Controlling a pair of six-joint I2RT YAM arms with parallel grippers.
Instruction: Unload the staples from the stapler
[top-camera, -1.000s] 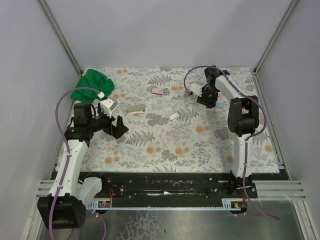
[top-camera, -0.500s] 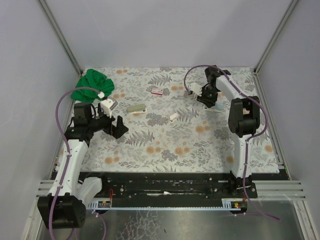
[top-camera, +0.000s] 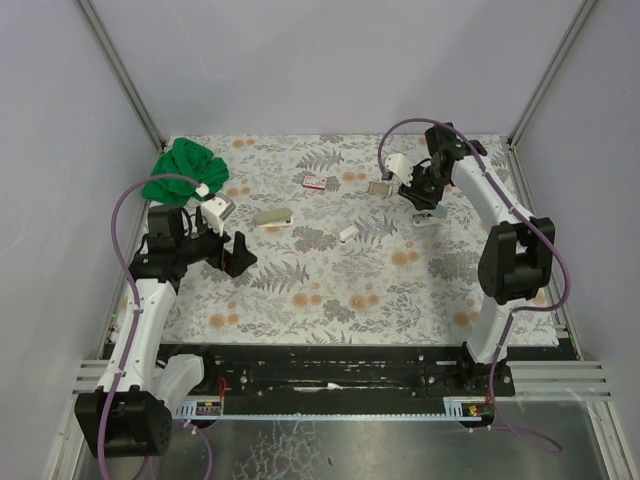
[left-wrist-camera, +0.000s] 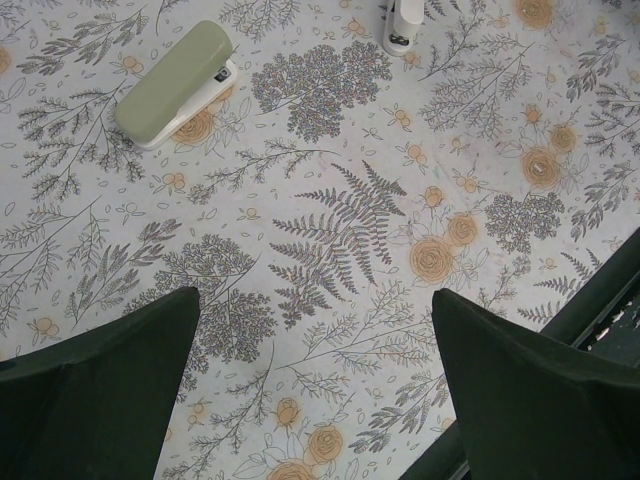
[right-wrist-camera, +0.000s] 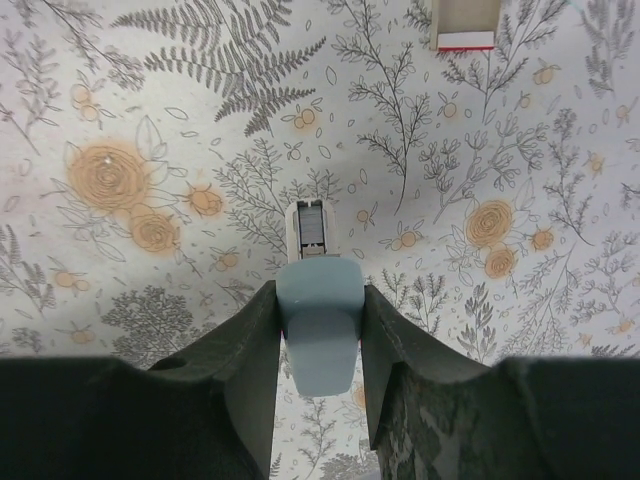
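Gripping a small pale-blue plastic stapler (right-wrist-camera: 318, 340), the right jaws are pressing against its sides after narrowing from a wider gap, while the right arm is lifting over the right-centre of the table (top-camera: 330, 290).
The right jaws are staying part-open, clenching the stapler's body. A thin silvery-grey strip, apparently the staples (right-wrist-camera: 313, 230), is lying in the stapler's white front channel, so unloading is only beginning. The left jaws are hanging fully released, grasping nothing, near an olive-green stapler (left-wrist-camera: 175, 85).
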